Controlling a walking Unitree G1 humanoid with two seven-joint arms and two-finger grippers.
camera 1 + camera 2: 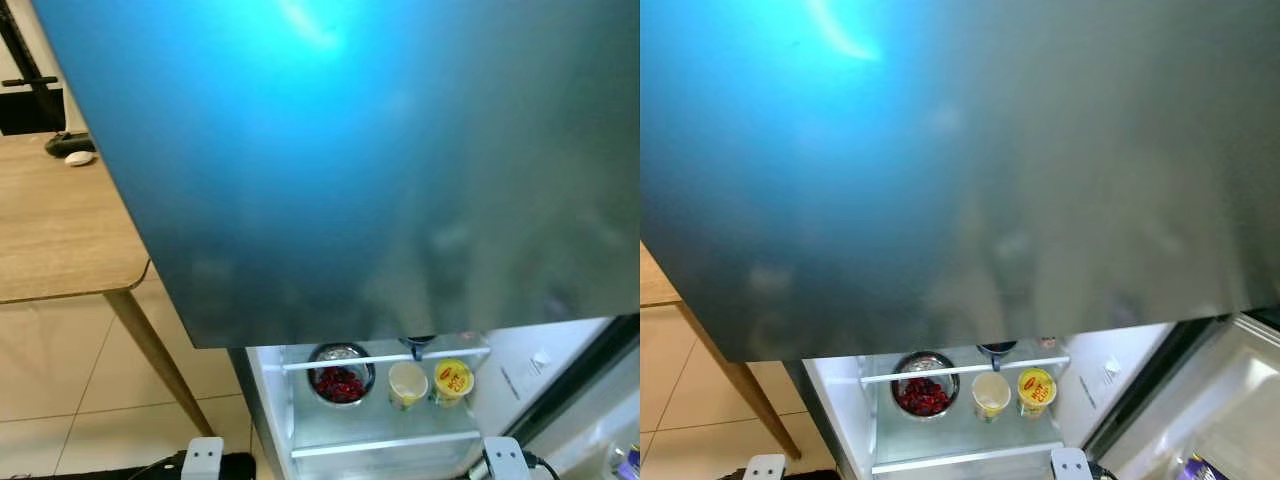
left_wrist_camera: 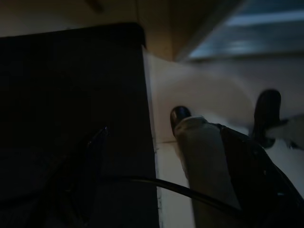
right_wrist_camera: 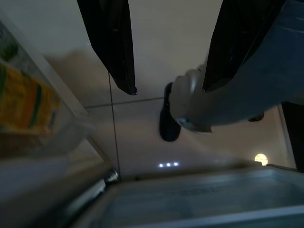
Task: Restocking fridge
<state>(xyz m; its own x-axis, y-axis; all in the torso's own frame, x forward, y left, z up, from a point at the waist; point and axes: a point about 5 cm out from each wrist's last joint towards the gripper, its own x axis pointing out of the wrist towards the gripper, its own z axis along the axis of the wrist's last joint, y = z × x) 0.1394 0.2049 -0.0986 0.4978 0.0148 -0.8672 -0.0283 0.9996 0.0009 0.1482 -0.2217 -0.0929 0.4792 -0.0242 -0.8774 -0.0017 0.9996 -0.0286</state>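
The fridge [image 1: 400, 150] stands right before me; its glossy blue-grey top takes up most of both eye views. Below that top, the lit inside shows a glass shelf [image 1: 385, 362]. Under the shelf rail stand a steel bowl of red berries [image 1: 341, 381], a pale cup [image 1: 407, 383] and a yellow-lidded tub [image 1: 453, 379]. The fridge door [image 1: 1230, 400] hangs open at the right. My right gripper [image 3: 168, 88] hangs low beside the door, open, with nothing between its black fingers [image 3: 109, 42]. My left arm hangs idle in the dark.
A wooden table [image 1: 60, 225] stands at the left, with a white mouse [image 1: 79, 157] at its far end and a slanted leg [image 1: 155, 350] close to the fridge. The floor is pale tile [image 1: 40, 400]. A yellow carton [image 3: 23, 104] sits in the door shelf.
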